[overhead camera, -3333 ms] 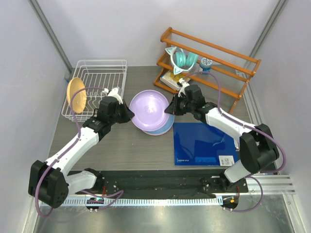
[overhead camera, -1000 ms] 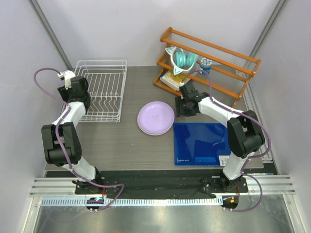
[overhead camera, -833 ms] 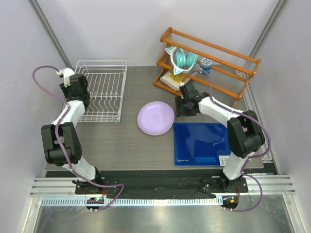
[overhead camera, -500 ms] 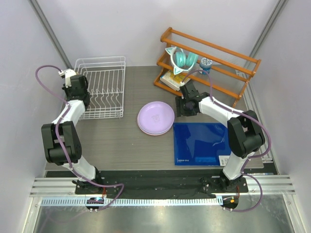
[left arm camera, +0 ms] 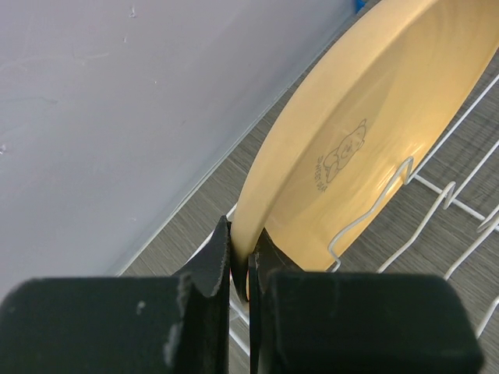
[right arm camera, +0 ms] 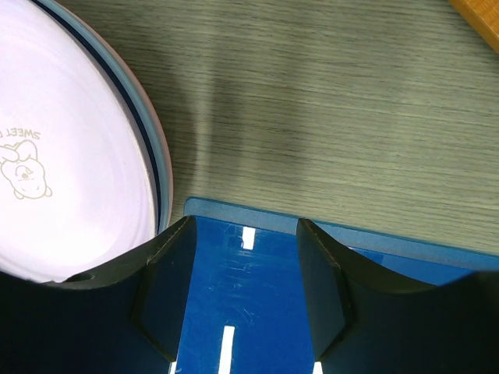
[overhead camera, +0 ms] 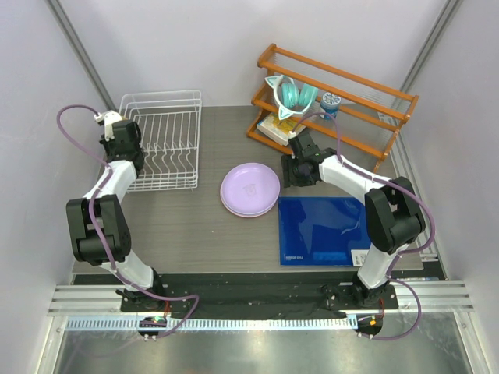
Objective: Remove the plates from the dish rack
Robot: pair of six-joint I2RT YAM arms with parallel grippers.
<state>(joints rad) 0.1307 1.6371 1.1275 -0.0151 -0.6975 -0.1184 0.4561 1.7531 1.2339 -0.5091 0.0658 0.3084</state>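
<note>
The white wire dish rack stands at the table's back left. My left gripper is at its left edge; the arm hides the plate there from above. In the left wrist view my left gripper is shut on the rim of the yellow-orange plate, which stands on edge among the rack's wires. A stack of plates lies mid-table with the lavender one on top. Blue and pink rims show under it. My right gripper stands open just right of the stack, over a corner of the blue mat.
An orange wooden shelf at the back right carries teal headphones, a book and a small spool. A grey wall runs close along the rack's left side.
My left gripper has shut on the yellow-orange plate's rim. The rack has shifted slightly toward the back. The right arm has moved down and its gripper has opened.
</note>
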